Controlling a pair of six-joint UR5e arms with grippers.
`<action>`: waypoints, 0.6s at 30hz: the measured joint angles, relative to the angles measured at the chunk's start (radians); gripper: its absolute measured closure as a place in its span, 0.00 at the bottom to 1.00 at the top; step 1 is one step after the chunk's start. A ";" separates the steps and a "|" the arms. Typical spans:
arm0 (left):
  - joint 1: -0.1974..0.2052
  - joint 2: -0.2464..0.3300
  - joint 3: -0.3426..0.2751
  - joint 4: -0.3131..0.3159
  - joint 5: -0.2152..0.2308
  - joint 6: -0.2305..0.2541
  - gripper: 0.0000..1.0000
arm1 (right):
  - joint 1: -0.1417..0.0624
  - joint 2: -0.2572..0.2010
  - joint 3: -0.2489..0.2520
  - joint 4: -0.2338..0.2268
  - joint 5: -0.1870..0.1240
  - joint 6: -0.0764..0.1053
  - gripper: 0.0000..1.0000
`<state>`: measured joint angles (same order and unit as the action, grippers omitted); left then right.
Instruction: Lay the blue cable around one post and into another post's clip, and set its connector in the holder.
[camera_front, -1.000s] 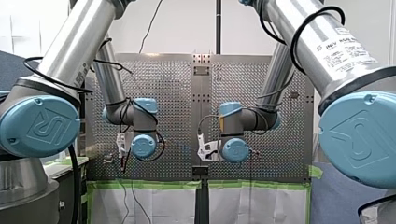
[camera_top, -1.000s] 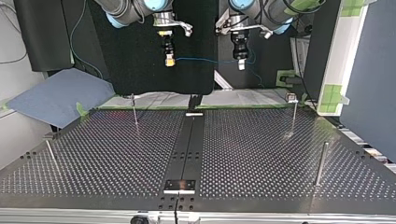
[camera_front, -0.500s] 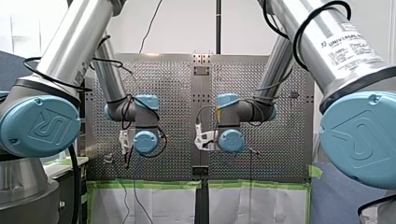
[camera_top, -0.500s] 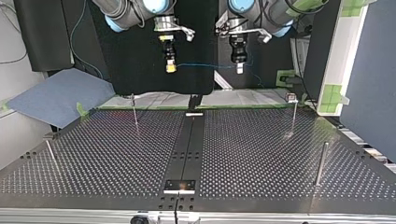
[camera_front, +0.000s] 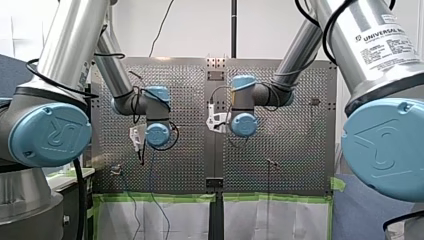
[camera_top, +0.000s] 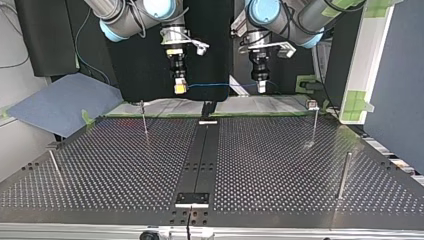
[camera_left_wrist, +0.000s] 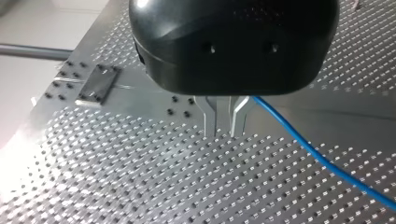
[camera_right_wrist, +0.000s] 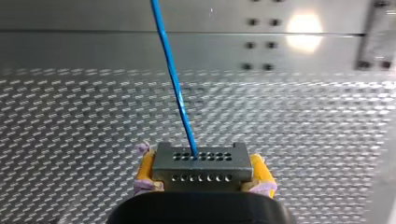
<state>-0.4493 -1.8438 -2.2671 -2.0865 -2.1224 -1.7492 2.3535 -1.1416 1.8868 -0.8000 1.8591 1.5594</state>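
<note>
With my right gripper (camera_right_wrist: 204, 169) clamping the grey perforated connector (camera_right_wrist: 201, 161) and my left gripper (camera_left_wrist: 223, 123) pinching the thin blue cable (camera_left_wrist: 317, 158) aloft, I judge looping a slim metal post (camera_top: 314, 125) comes next.

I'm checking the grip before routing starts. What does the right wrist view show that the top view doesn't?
Only the right wrist view: the grey connector, with two rows of holes, clamped between my right gripper's yellow pads. Only the top view: the blue cable strung across to my left gripper, and four upright posts on the table. Both: the blue cable, my right gripper and the perforated table.
</note>
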 joint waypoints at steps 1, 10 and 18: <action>0.008 0.008 0.001 -0.008 0.003 -0.003 0.82 | 0.000 -0.009 -0.007 0.007 -0.001 0.000 0.67; 0.076 0.077 0.004 -0.077 -0.015 -0.043 0.80 | 0.002 -0.081 -0.079 0.071 -0.033 -0.019 0.67; 0.122 0.145 0.042 -0.145 -0.014 -0.111 0.80 | 0.007 -0.087 -0.140 0.132 -0.072 -0.064 0.67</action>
<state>-0.3269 -1.6988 -2.2252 -2.2319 -2.1363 -1.8600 2.3607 -1.2286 1.7464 -0.6676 1.7868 1.4954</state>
